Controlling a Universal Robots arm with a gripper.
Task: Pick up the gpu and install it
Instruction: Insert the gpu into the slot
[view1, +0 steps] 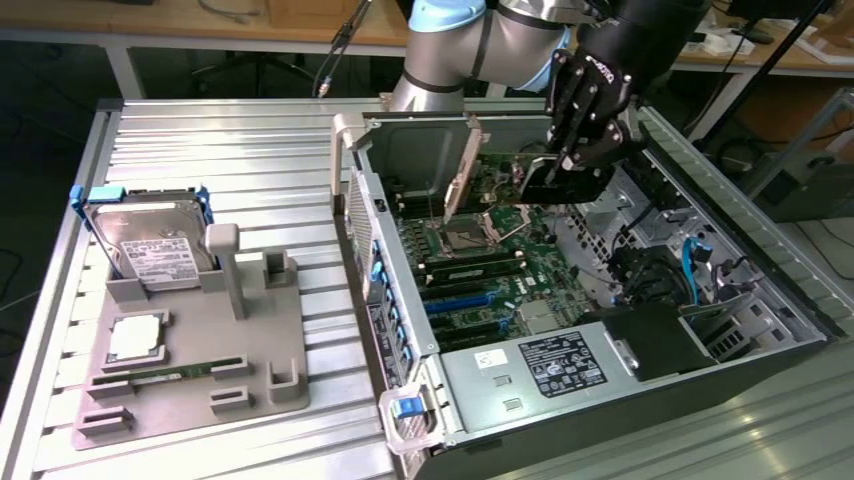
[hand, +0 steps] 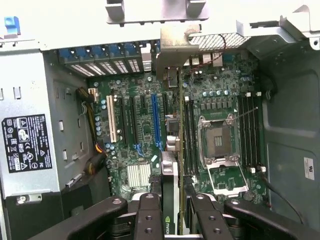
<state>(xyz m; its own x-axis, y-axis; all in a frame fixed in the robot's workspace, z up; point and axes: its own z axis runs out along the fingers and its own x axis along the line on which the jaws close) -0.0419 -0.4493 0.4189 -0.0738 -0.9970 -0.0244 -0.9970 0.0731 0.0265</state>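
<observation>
- The arm (view1: 454, 55) is showing a rounded, silver-grey tubular joint with a smooth metal finish.
- A pale blue cap (view1: 447, 14) is covering the joint's end.
- A matte black wrist section (view1: 647, 30) is joining onto the silver tube.
- The gripper (view1: 558, 172) is showing a black body with small white lettering (view1: 597, 72).
- In the wrist view the gripper (hand: 175, 217) is showing two black inner fingers (hand: 148, 215) with rows of round screw recesses.
- Two black outer link bars (hand: 95, 217) are flanking them, each carrying a round fastener.
</observation>
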